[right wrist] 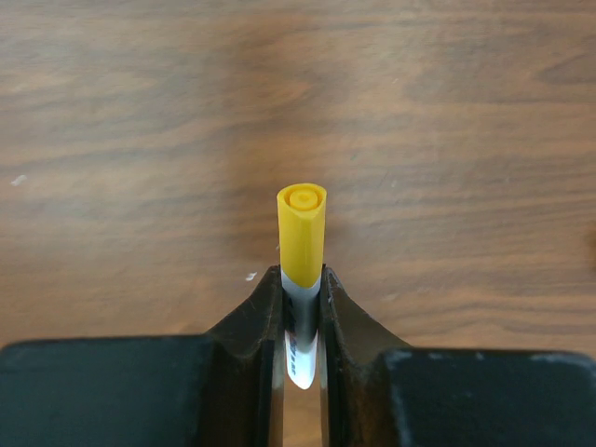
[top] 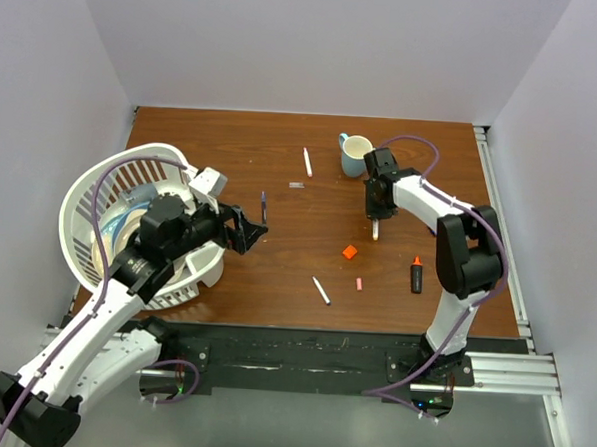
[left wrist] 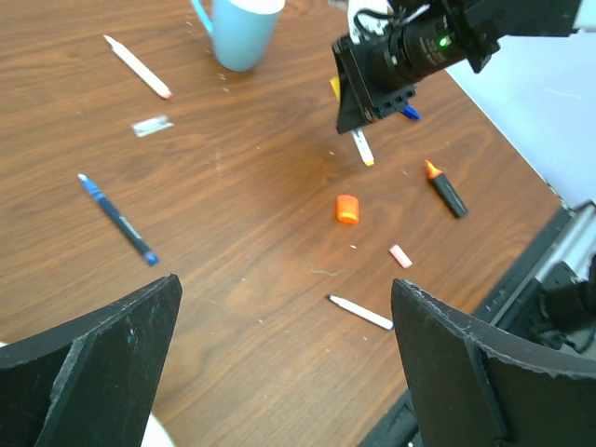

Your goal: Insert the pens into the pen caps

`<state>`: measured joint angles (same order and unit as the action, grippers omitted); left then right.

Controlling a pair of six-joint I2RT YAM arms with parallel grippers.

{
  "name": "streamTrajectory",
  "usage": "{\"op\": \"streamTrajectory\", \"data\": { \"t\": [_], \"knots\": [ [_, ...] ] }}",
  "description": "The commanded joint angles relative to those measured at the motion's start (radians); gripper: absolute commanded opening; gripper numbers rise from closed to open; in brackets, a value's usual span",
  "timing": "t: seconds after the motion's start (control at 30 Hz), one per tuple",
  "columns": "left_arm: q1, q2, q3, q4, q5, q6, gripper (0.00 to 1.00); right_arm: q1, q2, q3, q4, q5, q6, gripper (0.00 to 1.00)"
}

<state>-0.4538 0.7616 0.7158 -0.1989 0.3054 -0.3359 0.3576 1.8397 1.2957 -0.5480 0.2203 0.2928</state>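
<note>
My right gripper (right wrist: 302, 296) is shut on a white pen (right wrist: 300, 346) that wears a yellow cap (right wrist: 303, 233); it hangs tip-down over the table (top: 375, 228). Left of it, my left gripper (top: 254, 227) stands wide open and empty (left wrist: 289, 358) above the wood. Loose on the table lie a dark blue pen (left wrist: 117, 219), a white pen (left wrist: 137, 66) at the back, another white pen (left wrist: 360, 313) near the front, a black highlighter with an orange end (left wrist: 447, 189), an orange cap (left wrist: 346, 209) and a pink cap (left wrist: 400, 256).
A light blue mug (top: 354, 154) stands at the back, just behind the right arm. A white basket (top: 84, 207) fills the left side under the left arm. A small grey piece (top: 296, 185) lies mid-table. A metal rail (top: 500, 209) runs along the right edge.
</note>
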Motion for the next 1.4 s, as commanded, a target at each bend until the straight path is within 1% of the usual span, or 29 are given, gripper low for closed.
{"op": "streamTrajectory", "data": {
  "t": [0.0, 0.1, 0.17, 0.2, 0.27, 0.3, 0.4, 0.5, 0.57, 0.63, 0.67, 0.73, 0.8, 0.83, 0.87, 0.9, 0.93, 1.0, 1.1, 1.23, 1.37],
  "knots": [
    [-0.002, -0.045, -0.010, 0.010, -0.075, 0.026, 1.00, -0.012, 0.053, 0.100, -0.061, 0.060, -0.026, 0.16],
    [0.000, -0.070, -0.018, 0.015, -0.087, 0.028, 1.00, -0.023, 0.102, 0.119, -0.063, 0.091, -0.018, 0.23],
    [0.000, -0.068, -0.018, 0.016, -0.080, 0.032, 1.00, -0.025, 0.113, 0.125, -0.061, 0.094, -0.012, 0.24],
    [0.000, -0.067, -0.019, 0.016, -0.077, 0.034, 1.00, -0.025, 0.118, 0.125, -0.055, 0.102, -0.009, 0.27],
    [0.000, -0.065, -0.015, 0.010, -0.078, 0.035, 1.00, -0.026, 0.133, 0.129, -0.053, 0.105, -0.007, 0.30],
    [0.000, -0.067, -0.013, 0.007, -0.083, 0.037, 1.00, -0.028, 0.136, 0.132, -0.056, 0.103, -0.004, 0.33],
    [0.000, -0.080, -0.022, 0.018, -0.080, 0.035, 1.00, -0.029, 0.148, 0.151, -0.070, 0.106, 0.002, 0.37],
    [0.000, -0.076, -0.021, 0.018, -0.071, 0.034, 1.00, -0.031, 0.129, 0.186, -0.124, 0.119, 0.000, 0.38],
    [0.000, -0.067, -0.016, 0.007, -0.075, 0.035, 1.00, -0.031, 0.075, 0.185, -0.151, 0.142, -0.001, 0.39],
    [0.000, -0.071, -0.015, 0.001, -0.087, 0.037, 1.00, -0.043, 0.037, 0.157, -0.205, 0.168, 0.003, 0.40],
    [0.000, -0.073, -0.013, 0.001, -0.104, 0.037, 1.00, -0.052, -0.008, 0.140, -0.223, 0.171, 0.005, 0.41],
    [-0.002, -0.082, -0.016, 0.006, -0.130, 0.012, 1.00, -0.093, -0.055, 0.068, -0.263, 0.172, 0.023, 0.42],
    [-0.003, -0.088, -0.029, 0.021, -0.152, -0.003, 1.00, -0.123, -0.137, 0.004, -0.279, 0.182, 0.041, 0.43],
    [-0.003, -0.090, -0.026, 0.018, -0.152, -0.002, 1.00, -0.155, -0.164, -0.066, -0.279, 0.176, 0.046, 0.44],
    [-0.005, -0.091, -0.019, 0.015, -0.144, 0.006, 1.00, -0.170, -0.192, -0.100, -0.273, 0.125, 0.046, 0.45],
    [-0.006, -0.094, -0.018, 0.010, -0.137, 0.012, 1.00, -0.186, -0.247, -0.131, -0.264, 0.107, 0.042, 0.47],
    [-0.008, -0.096, -0.019, 0.016, -0.131, 0.015, 1.00, -0.210, -0.267, -0.171, -0.262, 0.099, 0.039, 0.49],
    [-0.008, -0.099, -0.024, 0.024, -0.108, 0.017, 1.00, -0.235, -0.315, -0.202, -0.259, 0.073, 0.034, 0.52],
    [-0.009, -0.091, -0.024, 0.029, -0.083, 0.014, 1.00, -0.270, -0.330, -0.271, -0.236, -0.002, 0.022, 0.56],
    [-0.017, -0.091, -0.026, 0.030, -0.054, 0.012, 1.00, -0.279, -0.313, -0.320, -0.207, -0.050, 0.006, 0.56],
    [-0.020, -0.099, -0.030, 0.029, -0.061, 0.021, 1.00, -0.287, -0.306, -0.342, -0.179, -0.101, -0.006, 0.55]
  ]
}}
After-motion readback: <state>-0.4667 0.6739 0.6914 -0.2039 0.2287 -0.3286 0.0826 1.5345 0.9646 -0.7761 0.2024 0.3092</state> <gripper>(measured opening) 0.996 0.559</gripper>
